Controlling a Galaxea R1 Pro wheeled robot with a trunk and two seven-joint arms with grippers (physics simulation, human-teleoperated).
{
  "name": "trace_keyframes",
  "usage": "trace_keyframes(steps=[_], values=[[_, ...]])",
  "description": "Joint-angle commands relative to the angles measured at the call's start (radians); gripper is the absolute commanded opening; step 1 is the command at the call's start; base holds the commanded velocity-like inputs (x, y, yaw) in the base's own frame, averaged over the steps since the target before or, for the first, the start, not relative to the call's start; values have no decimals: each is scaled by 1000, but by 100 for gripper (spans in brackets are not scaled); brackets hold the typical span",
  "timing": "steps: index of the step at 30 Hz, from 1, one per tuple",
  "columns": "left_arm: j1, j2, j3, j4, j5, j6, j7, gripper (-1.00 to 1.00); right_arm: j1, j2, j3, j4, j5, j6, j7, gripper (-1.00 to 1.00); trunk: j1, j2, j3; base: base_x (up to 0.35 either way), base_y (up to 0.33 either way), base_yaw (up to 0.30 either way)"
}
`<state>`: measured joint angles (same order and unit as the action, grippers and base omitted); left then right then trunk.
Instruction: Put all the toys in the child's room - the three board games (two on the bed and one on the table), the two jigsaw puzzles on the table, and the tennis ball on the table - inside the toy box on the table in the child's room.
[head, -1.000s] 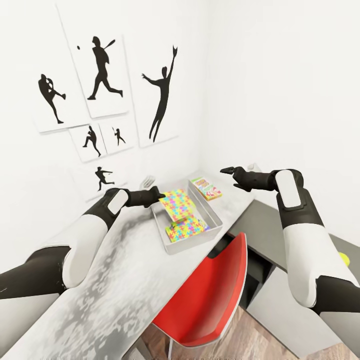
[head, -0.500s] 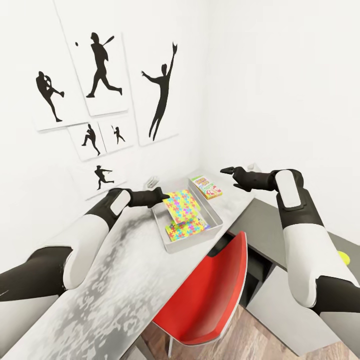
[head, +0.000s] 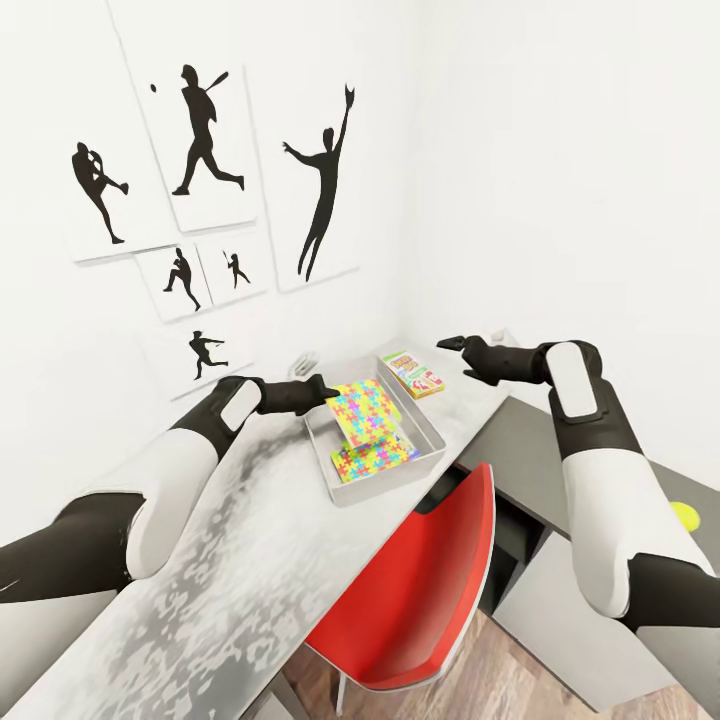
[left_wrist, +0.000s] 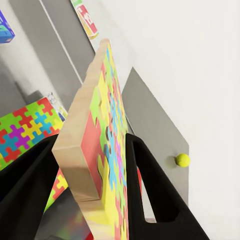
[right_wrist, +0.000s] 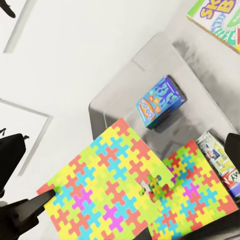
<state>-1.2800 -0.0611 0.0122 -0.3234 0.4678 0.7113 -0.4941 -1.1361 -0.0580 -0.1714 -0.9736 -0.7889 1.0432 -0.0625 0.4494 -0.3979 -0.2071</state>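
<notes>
My left gripper (head: 325, 397) is shut on the edge of one jigsaw puzzle (head: 366, 410), holding it tilted over the grey toy box (head: 390, 482) on the table (head: 250, 540); its fingers (left_wrist: 145, 170) clamp the thick mat (left_wrist: 107, 125). The other jigsaw puzzle (right_wrist: 192, 200) lies flat in the box. Also inside are a blue board game (right_wrist: 161, 101) and a white-green one (right_wrist: 220, 160), partly under that mat. The Skip-Bo game (head: 413, 375) lies on the table behind the box. My right gripper (head: 448, 343) hovers open to the right of it. The tennis ball (head: 686, 515) rests on the lower grey surface, far right.
A red chair (head: 420, 590) stands tucked against the table's front edge, just below the toy box. White walls close off the left and right, the left one with black sport-silhouette posters (head: 205, 140). The dark grey desk section (head: 520, 450) runs under my right arm.
My left gripper has carried the held puzzle slightly rightward over the toy box. The right gripper has edged up and left a little. The view shifted slightly.
</notes>
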Motion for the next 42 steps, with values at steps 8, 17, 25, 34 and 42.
trace_keyframes(steps=[8,17,25,34,42], values=[[-1,0,3,0,3,8,1,-100,-1,3,-2,0,-7,4,-7,100,1,-2,-2,0,0,0],[-1,-1,5,0,4,8,0,-100,-1,1,-4,0,-8,4,-6,100,1,-2,-2,0,0,0],[-1,-2,5,0,3,8,0,-100,-1,-4,-5,1,-7,4,-6,100,1,-2,-2,0,0,0],[-1,-2,2,0,3,8,0,-100,-1,-3,-5,2,-7,4,-7,100,1,-2,-2,16,0,0],[-1,-2,2,1,3,8,0,-100,-1,-1,-5,3,-7,4,-7,100,1,-2,-2,119,0,0]])
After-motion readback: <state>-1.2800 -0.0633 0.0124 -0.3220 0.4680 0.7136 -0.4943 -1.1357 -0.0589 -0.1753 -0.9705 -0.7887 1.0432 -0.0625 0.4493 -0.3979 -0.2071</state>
